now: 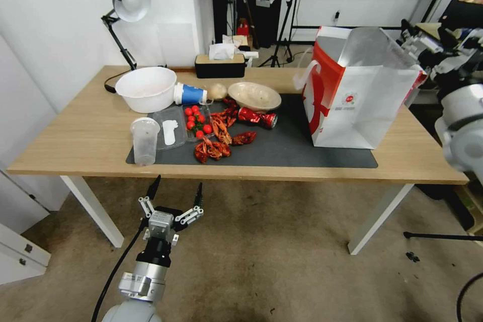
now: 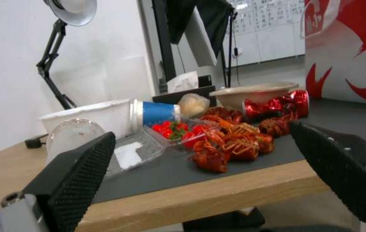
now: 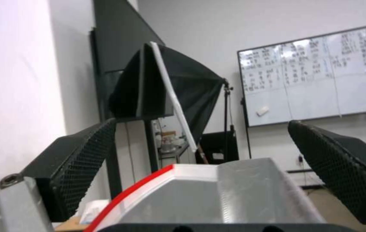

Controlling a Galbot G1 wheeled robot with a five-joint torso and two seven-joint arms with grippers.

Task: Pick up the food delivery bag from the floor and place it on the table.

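Head view: the food delivery bag (image 1: 359,91) stands upright on the counter (image 1: 80,136); the left hand (image 1: 174,192) hangs spread below its edge. Right wrist view: the right hand (image 3: 202,151), spread, sits just above the bag's rim; retreat straight, avoiding the rim.

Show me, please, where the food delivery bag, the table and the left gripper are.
food delivery bag (image 1: 359,110): head view, white front panel.
table (image 1: 80,136): head view, bare wood left of mat.
left gripper (image 1: 174,190): head view, between its open fingertips.
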